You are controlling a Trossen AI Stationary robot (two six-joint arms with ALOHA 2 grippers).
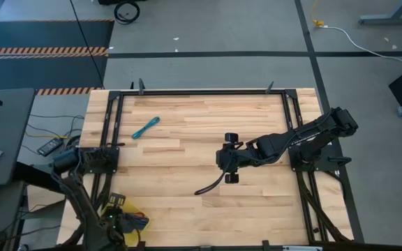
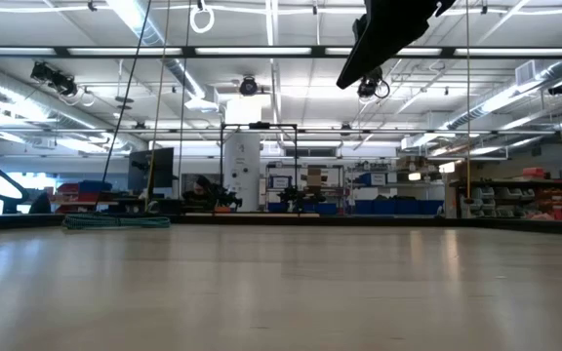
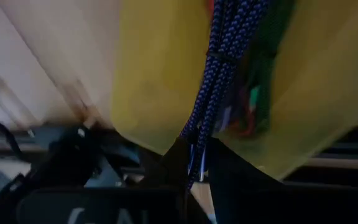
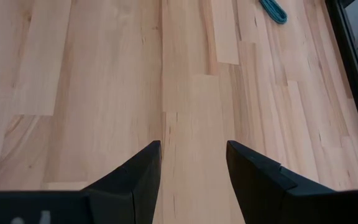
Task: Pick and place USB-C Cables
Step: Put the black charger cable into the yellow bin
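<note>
Gripping a blue-purple cable (image 3: 224,68), the left hand (image 3: 191,163) has its fingers pinched together on the braided bundle over a yellow bin (image 3: 160,74) at the near left corner of the desk (image 1: 201,139). More bundles lie in that bin beneath the cable, green and red among them, though how many is too blurred to count. In the overhead view the same hand (image 1: 121,224) sits low over the bin (image 1: 123,207).

Out at mid-desk, the right hand (image 4: 193,171) hangs with its fingers apart and nothing between them, above bare wood. Farther off, toward the far left part of the desk, one teal cable (image 1: 146,127) lies alone.

My reading: one cable still waits on the desk, a second is in the grasp to go into the bin, and the rest have already been placed there.
</note>
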